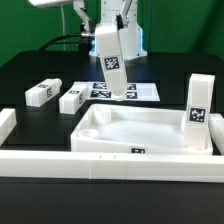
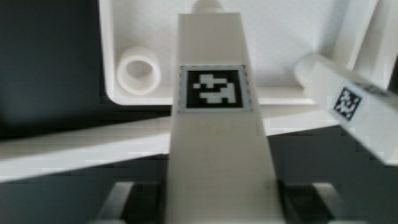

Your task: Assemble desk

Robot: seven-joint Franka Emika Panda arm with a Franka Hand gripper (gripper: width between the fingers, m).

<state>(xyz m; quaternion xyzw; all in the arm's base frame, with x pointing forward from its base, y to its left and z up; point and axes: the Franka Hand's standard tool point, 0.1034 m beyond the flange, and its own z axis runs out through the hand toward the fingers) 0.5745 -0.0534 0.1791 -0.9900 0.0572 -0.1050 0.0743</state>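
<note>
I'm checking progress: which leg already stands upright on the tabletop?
The leg at the tabletop's corner on the exterior view's right. Two legs lie flat on the table; the gripper holds the fourth leg.

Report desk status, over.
Pincer shut on held leg, upright over tabletop. Standing leg at its corner; two loose legs lie aside. Nothing blocking.
</note>
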